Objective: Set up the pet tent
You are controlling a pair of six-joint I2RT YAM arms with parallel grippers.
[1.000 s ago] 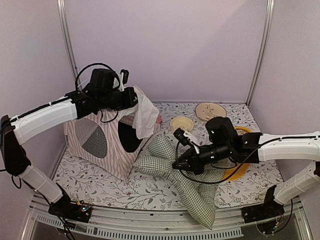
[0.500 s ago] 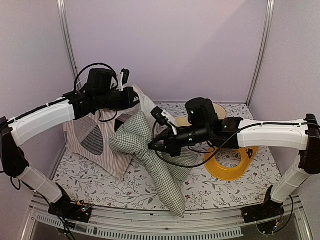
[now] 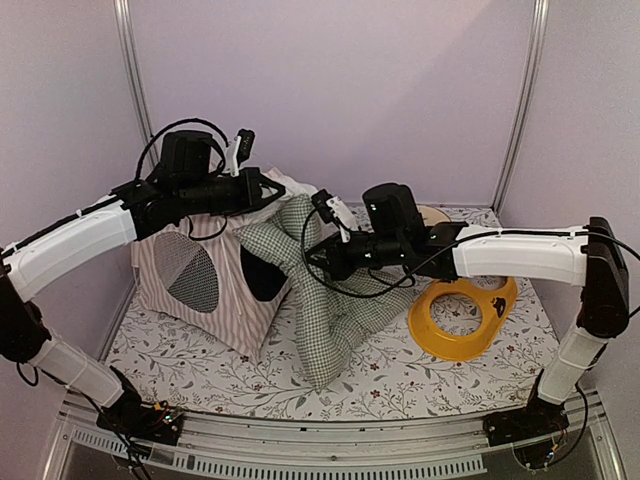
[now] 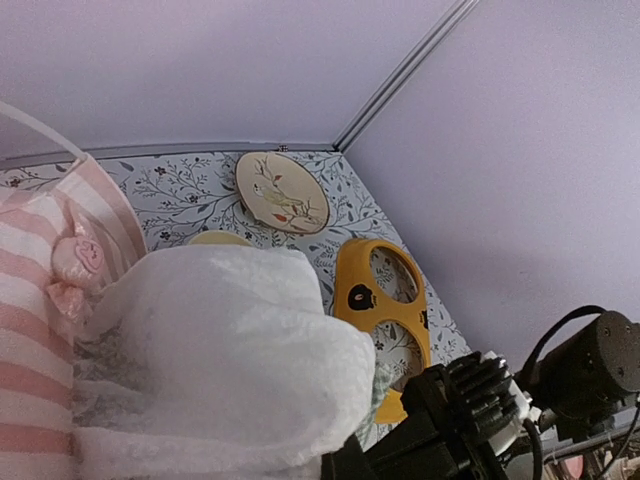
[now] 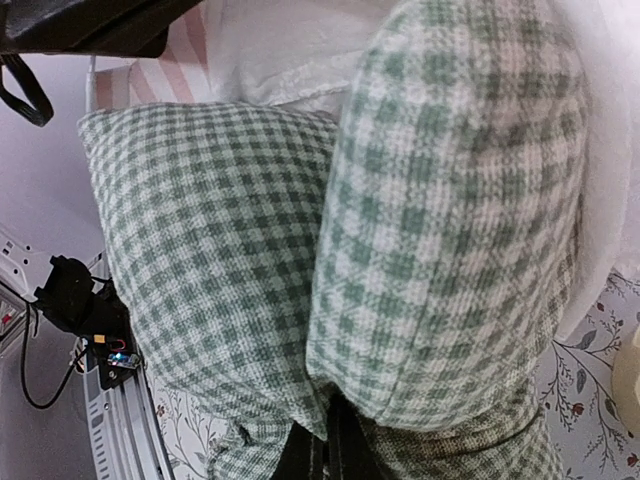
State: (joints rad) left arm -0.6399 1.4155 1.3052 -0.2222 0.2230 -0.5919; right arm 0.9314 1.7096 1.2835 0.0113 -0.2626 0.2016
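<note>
Two arms at pet tent [image 3: 225,300], checked cushion [image 3: 335,320] against its front.
Right gripper [image 3: 315,257] clamped onto checked cushion; left gripper [image 3: 275,190] at white door flap [image 4: 220,340], jaws hidden, can't tell.

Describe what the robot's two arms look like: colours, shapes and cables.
The left arm and right arm share white tubular links, black joints and bulky black wrist blocks. Black cables loop loosely by each wrist.
</note>
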